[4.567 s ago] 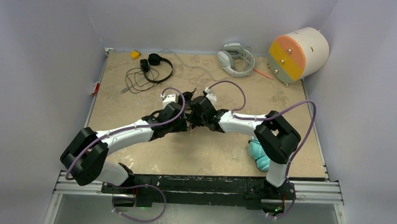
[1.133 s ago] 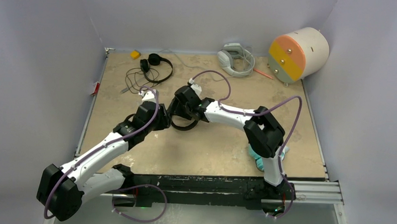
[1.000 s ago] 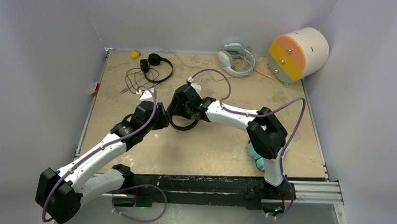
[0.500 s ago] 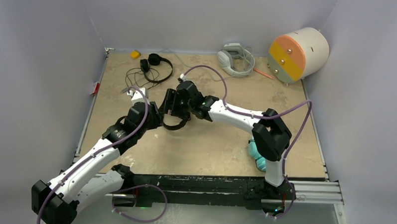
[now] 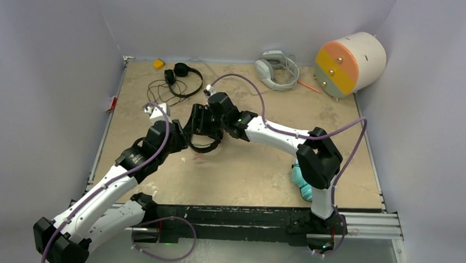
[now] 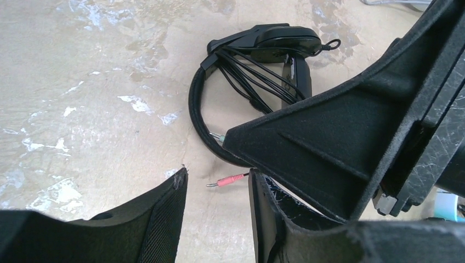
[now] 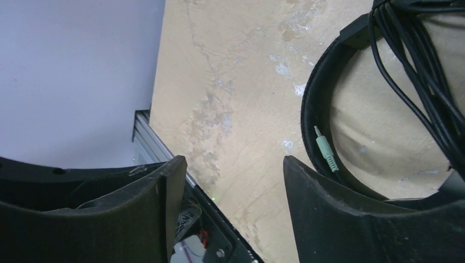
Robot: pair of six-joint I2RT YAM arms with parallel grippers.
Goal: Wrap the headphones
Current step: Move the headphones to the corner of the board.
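A slim black pair of headphones (image 5: 206, 144) lies on the table with its thin cord bundled across the band (image 6: 200, 123) and ear cup (image 6: 285, 37). A pink plug (image 6: 230, 179) and a green plug (image 7: 325, 148) stick out near the band. My left gripper (image 6: 217, 173) is open just short of the pink plug, nothing between its fingers. My right gripper (image 7: 233, 160) is open too, its gap over bare table, one finger (image 6: 329, 137) right beside the band (image 7: 313, 104). A second black pair (image 5: 183, 77) lies at the back left. Teal ear cups (image 5: 304, 182) show by the right arm's base.
A grey-white headset (image 5: 276, 68) and a round orange-and-cream drum (image 5: 349, 63) sit at the back right. A small yellow block (image 5: 158, 63) lies in the back left corner. The table's left edge and metal rail (image 7: 159, 143) are well away from the right gripper.
Both grippers have shifted left and a little back, and the black headphones between them have slid left with them. The left arm has risen.
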